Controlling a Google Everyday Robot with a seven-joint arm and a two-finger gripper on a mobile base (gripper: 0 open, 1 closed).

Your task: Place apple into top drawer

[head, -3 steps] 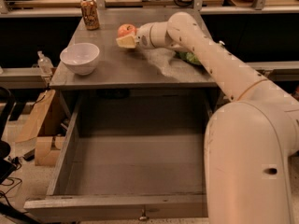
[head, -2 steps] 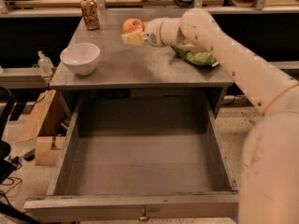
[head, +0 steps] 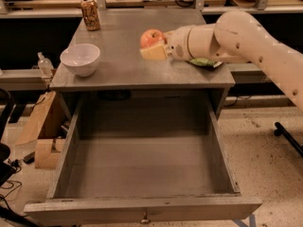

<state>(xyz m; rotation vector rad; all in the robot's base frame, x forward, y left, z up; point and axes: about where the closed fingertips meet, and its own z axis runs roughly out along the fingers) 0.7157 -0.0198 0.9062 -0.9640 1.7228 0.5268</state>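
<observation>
The red-orange apple [head: 151, 36] is held in my gripper [head: 155, 47], which is shut on it just above the grey tabletop [head: 123, 70], right of centre. My white arm reaches in from the right. The top drawer [head: 142, 206] is pulled wide open below the table's front edge. Its grey inside is bare, and a small brass knob [head: 144, 218] shows on its front panel. The apple is over the table, behind the drawer's opening.
A white bowl [head: 80, 58] sits at the table's front left and a drink can [head: 90, 14] at the back left. A green packet [head: 204, 62] lies under my arm at the right. A plastic bottle [head: 43, 63] and cardboard boxes [head: 42, 126] stand left of the table.
My gripper has carried the apple to the right and a little toward the table's front. The bowl, the can and the drawer have not moved.
</observation>
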